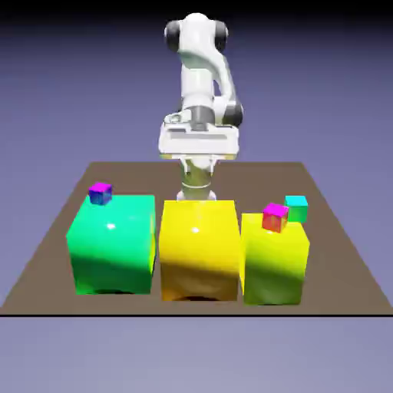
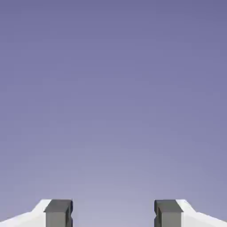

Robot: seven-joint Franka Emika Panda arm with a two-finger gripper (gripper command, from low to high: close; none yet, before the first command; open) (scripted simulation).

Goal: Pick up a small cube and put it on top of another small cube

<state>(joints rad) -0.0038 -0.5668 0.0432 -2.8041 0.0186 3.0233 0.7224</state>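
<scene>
Backdrop: plain blue-violet all round; brown tabletop [image 1: 46, 253] carries everything.
Big blocks: three in a row near the tabletop's front edge. Green block [image 1: 111, 244] toward the exterior view's left, yellow block [image 1: 198, 249] in the middle, yellow-green block [image 1: 274, 261] toward the exterior view's right.
Small cube: cyan-turquoise [image 1: 296, 208], near the right edge of the tabletop as the exterior view shows it, at the far upper corner of the yellow-green block. Whether it rests on that block or on the tabletop behind it, cannot tell.
Other small cubes: red cube with magenta top [image 1: 275, 217] on the yellow-green block, just beside the cyan one; blue cube with magenta top [image 1: 100, 193] on the green block's far corner.
Arm: white, raised behind the yellow block, hand in plain view above it in the exterior view.
Claw [image 2: 113, 215]: fingers [image 2: 58, 213] stand apart with nothing between them; the hand view shows only backdrop, no cube in sight.
Progress (judgement): nothing picked up yet; approach not begun.
Risks (judgement): the cyan and red cubes sit so close that a descent on one could knock the other off. Tall blocks crowd the path; a low sideways sweep could strike the yellow block. A tiny cube gripped off-centre could squirt out.
</scene>
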